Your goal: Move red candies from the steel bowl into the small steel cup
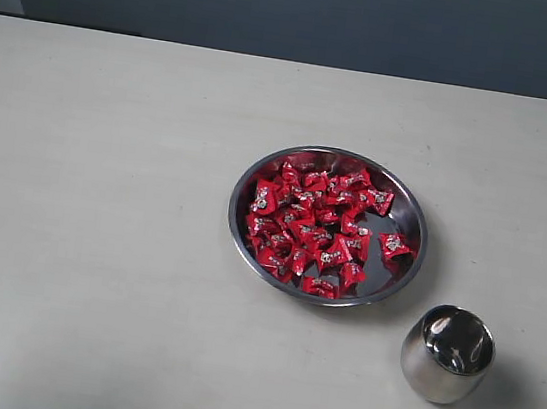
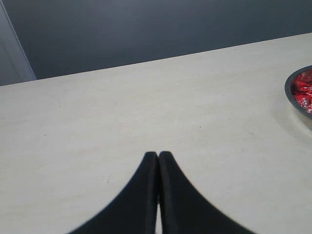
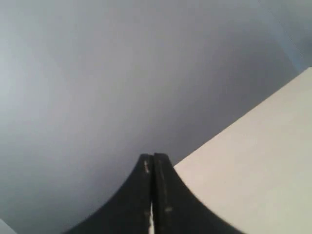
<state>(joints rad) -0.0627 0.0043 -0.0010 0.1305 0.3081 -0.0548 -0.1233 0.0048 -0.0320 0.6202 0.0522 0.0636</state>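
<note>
The steel bowl (image 1: 411,215) sits on a pale table (image 1: 90,221), the red candies (image 1: 312,232) heaped across its left and middle, one apart near its right rim. The small steel cup (image 1: 446,354) stands upright near the bowl's lower-right rim, not touching it.

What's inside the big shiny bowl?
The steel bowl holds a heap of red candies, with one lying a bit apart. Bare shiny bottom shows along one side; the bottom under the heap is covered.

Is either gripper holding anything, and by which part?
Nothing. The left gripper and the right gripper are both shut empty; the red candies lie in the steel bowl.
</note>
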